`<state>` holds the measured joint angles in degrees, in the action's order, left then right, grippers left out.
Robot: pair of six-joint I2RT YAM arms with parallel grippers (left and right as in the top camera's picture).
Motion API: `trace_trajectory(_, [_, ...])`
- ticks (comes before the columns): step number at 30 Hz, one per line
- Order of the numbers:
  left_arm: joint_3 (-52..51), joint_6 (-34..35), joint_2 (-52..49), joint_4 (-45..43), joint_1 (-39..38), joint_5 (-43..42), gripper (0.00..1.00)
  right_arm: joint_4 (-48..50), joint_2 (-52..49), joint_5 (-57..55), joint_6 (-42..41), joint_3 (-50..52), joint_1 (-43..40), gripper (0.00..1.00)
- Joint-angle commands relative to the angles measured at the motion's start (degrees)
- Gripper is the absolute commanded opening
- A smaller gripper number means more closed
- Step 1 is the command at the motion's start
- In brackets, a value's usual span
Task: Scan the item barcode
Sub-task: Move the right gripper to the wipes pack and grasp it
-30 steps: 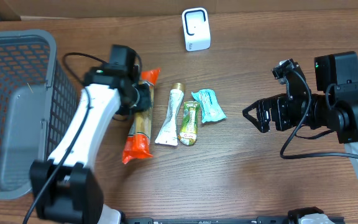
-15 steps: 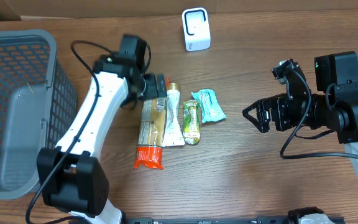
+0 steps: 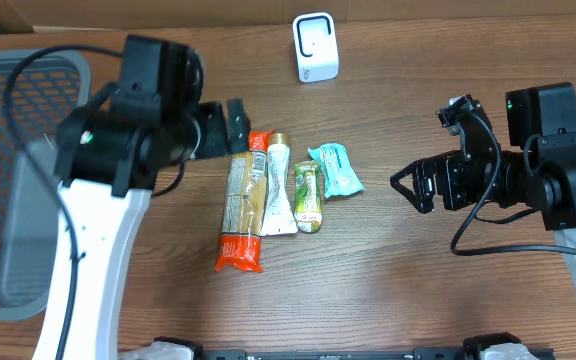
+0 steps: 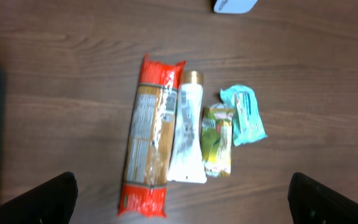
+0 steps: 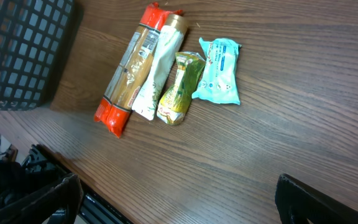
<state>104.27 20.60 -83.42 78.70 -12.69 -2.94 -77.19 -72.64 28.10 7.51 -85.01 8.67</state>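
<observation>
Four items lie side by side mid-table: a long pasta packet with red ends (image 3: pixel 240 205) (image 4: pixel 150 137) (image 5: pixel 132 71), a white tube (image 3: pixel 276 190) (image 4: pixel 186 137), a green pouch (image 3: pixel 308 195) (image 4: pixel 216 140) and a teal wipes pack (image 3: pixel 335 168) (image 5: pixel 219 71). A white scanner (image 3: pixel 315 47) stands at the back. My left gripper (image 3: pixel 220 128) (image 4: pixel 182 199) hangs open high above the packet's top end, holding nothing. The right gripper (image 3: pixel 413 186) (image 5: pixel 179 196) is open to the right of the items, empty.
A grey mesh basket (image 3: pixel 8 200) (image 5: pixel 17 50) fills the left side, partly hidden by the raised left arm. A cable loops off the left arm near the basket. The table's near edge shows in the right wrist view.
The left gripper carried the pasta packet right, laid it against the white tube, opened and rose clear of it. The right arm has not moved.
</observation>
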Motion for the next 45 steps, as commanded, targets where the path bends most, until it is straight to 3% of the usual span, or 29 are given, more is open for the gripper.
trace_trajectory(1, [0.90, -1.29, 1.62, 2.84, -0.13, -0.07, 1.00, 0.24, 0.39, 0.11, 0.20, -0.42, 0.11, 1.00])
trace_trajectory(17, [0.90, -1.31, 1.18, 5.49, -0.13, 0.00, 1.00, 5.40, -3.96, 1.51, 0.50, -0.42, 0.11, 1.00])
trace_trajectory(29, [0.90, -1.31, 1.18, 5.33, -0.13, 0.15, 1.00, 12.52, -25.51, 1.11, -1.73, -0.44, 1.79, 0.76])
trace_trajectory(37, [0.90, -1.31, 1.18, 5.33, -0.13, 0.13, 1.00, 19.80, -33.24, -20.81, -10.91, -0.44, 13.79, 0.73])
trace_trajectory(45, [0.90, -1.31, 1.18, 5.33, -0.13, 0.15, 0.99, 24.63, -36.41, -29.46, -13.55, -0.42, 20.48, 0.69])
